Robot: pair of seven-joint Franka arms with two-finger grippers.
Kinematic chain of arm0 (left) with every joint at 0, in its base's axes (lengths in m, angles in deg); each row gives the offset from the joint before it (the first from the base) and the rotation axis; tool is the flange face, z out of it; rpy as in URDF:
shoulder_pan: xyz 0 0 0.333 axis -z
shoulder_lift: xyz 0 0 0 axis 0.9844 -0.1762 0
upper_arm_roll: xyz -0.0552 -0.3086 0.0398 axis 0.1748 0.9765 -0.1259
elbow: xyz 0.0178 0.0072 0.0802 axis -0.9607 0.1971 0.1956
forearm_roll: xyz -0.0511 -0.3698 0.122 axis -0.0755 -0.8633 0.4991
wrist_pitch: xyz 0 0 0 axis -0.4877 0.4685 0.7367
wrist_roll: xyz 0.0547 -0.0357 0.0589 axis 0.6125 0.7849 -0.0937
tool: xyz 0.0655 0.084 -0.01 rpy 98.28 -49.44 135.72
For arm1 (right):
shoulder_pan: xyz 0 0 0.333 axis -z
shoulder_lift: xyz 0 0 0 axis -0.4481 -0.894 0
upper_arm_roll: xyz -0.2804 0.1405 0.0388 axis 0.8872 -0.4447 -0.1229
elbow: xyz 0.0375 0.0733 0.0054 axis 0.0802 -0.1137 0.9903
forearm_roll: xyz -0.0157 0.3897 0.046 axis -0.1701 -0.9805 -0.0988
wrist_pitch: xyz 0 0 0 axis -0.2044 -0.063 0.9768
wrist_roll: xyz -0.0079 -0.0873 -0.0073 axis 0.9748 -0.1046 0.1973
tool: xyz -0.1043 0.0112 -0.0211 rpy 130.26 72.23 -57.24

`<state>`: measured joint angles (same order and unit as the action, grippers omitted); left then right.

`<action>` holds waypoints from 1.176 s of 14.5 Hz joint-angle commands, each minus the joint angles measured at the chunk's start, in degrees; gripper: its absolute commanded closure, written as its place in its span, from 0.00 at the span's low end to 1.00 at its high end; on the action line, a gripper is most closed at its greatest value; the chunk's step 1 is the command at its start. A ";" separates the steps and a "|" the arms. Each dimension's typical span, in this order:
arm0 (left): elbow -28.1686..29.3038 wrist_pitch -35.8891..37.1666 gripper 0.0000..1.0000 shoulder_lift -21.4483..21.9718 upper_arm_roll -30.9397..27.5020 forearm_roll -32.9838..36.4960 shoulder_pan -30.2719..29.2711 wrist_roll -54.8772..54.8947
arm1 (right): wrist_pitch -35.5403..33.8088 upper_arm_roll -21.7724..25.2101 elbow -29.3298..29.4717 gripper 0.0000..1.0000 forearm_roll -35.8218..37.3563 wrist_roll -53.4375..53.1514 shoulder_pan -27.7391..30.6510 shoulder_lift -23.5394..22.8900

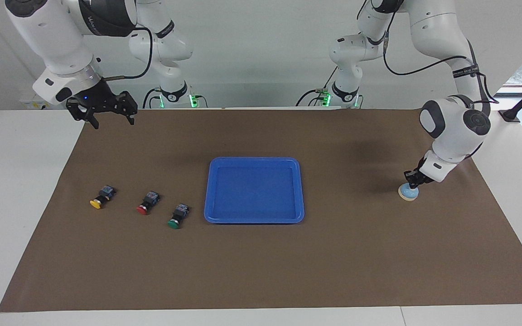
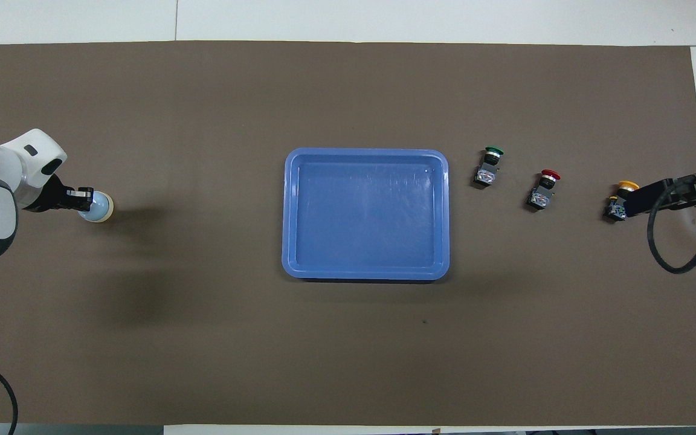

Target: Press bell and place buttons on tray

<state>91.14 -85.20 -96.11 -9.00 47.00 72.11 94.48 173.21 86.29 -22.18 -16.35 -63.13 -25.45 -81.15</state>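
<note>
The light blue bell stands on the brown mat at the left arm's end of the table. My left gripper is shut, its tips down on top of the bell; both also show in the overhead view, the bell and the gripper. The blue tray lies empty in the middle of the table. The yellow, red and green buttons lie on their sides in a row beside the tray, toward the right arm's end. My right gripper is open and empty, raised over the mat's edge.
The brown mat covers most of the white table. In the overhead view the right arm's black hand overlaps the yellow button. The green button is the one closest to the tray.
</note>
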 commanded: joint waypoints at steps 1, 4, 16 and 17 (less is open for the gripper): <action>-8.06 13.12 0.51 1.02 -0.26 1.07 1.93 0.01 | 0.02 -0.41 -1.00 0.00 -0.56 1.04 0.76 1.11; -16.68 26.67 0.00 4.10 0.17 0.98 2.64 -0.25 | 0.02 -0.41 -1.00 0.00 -0.55 1.04 0.76 1.11; -17.15 36.90 0.00 13.08 0.35 0.37 5.10 -0.51 | 0.02 -0.41 -1.00 0.00 -0.55 1.04 0.76 1.11; -16.80 37.52 0.00 13.51 0.35 0.37 4.75 -0.51 | 0.02 -0.41 -1.00 0.00 -0.55 1.04 0.76 1.11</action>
<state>73.49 -48.53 -83.64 -8.29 47.00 76.61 94.39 173.20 86.29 -22.18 -16.35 -63.13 -25.45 -81.15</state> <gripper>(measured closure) 0.000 0.000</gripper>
